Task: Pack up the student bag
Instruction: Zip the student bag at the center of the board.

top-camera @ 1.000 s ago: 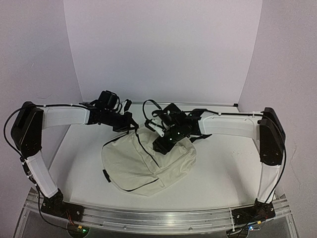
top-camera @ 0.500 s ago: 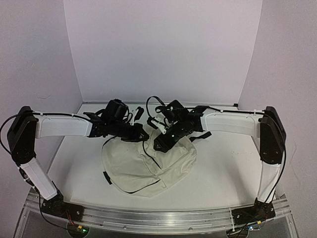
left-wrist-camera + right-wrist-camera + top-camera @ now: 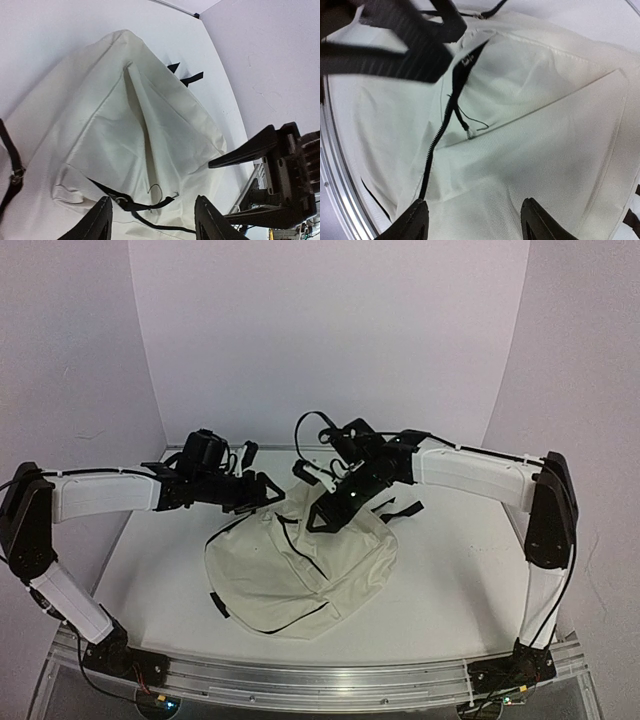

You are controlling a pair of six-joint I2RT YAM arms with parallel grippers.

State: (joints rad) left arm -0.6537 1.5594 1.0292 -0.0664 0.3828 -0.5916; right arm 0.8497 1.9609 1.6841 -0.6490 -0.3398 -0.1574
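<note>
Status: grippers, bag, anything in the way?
Left gripper open, empty. Right gripper open above the bag. Bag lying on the table. No obstruction seen.

Wht table (image 3: 460,590), pale-lilac walls (image 3: 330,330)

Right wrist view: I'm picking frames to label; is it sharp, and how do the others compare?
Right wrist: soft and smeared, the student bag weave barely resolves. Left wrist: crisp, fabric weave and folds clear. Top external: even light, no glare, faint shadow under the bag.
</note>
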